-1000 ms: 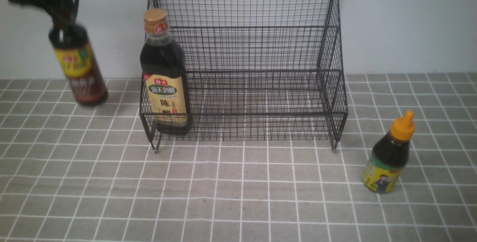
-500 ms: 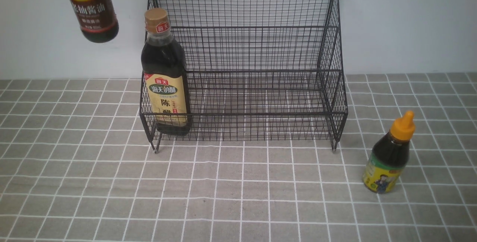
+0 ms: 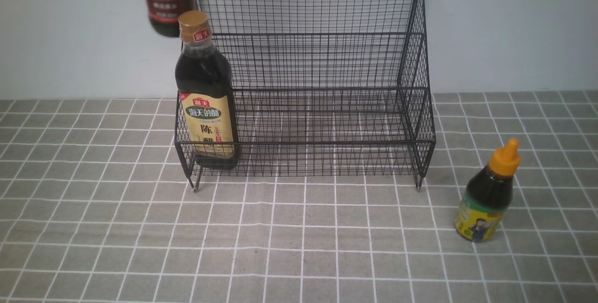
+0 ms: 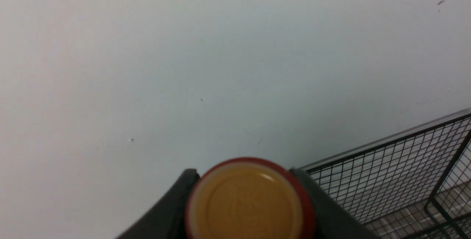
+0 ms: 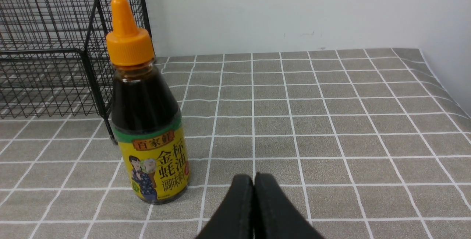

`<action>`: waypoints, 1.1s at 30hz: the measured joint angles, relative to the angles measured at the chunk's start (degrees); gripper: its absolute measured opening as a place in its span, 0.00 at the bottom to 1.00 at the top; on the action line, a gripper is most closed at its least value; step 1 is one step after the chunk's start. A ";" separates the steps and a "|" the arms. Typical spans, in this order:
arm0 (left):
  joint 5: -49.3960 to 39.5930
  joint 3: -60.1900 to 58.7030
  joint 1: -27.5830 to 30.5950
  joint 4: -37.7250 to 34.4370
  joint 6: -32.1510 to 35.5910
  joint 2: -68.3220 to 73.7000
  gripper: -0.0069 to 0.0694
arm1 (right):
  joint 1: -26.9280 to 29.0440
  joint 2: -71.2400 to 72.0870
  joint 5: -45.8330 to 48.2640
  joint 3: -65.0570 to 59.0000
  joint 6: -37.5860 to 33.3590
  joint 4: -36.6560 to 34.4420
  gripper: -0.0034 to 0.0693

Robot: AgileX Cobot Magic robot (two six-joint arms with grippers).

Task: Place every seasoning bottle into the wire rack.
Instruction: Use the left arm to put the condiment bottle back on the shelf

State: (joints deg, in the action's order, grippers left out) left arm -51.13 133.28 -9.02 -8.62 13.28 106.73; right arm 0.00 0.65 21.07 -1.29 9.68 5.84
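Main worry for me was the way down. I had the dark soy sauce bottle (image 3: 166, 2) hanging high in the air by the top left corner of the wire rack (image 3: 308, 60). From the front, its base sat just above and beside the gold cap of the vinegar bottle (image 3: 205, 93), which stood in the front left corner of the lower tier. If I'd lowered it there, I reckon the base could have clipped the rack's top wire or bumped that cap and tipped the vinegar. It was also held only up top, so it could have swung or slipped if I moved sharply.

My left pincer (image 4: 243, 174) was closed to about the width of the soy bottle's cap, one finger on each side. My right pincer (image 5: 254, 183) was fully closed on nothing, low over the bench (image 3: 299, 247). It was near the oyster sauce bottle (image 5: 147, 113) but not touching it. That bottle stood on the bench to the right of the rack, outside it.
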 joint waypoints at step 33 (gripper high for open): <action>-8.01 -0.06 -0.36 -6.62 0.47 11.66 0.44 | 0.00 0.00 0.00 0.00 0.00 0.00 0.03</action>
State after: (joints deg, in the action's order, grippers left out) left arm -59.14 133.22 -9.38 -15.24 13.75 118.39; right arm 0.00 0.65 21.07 -1.29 9.68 5.84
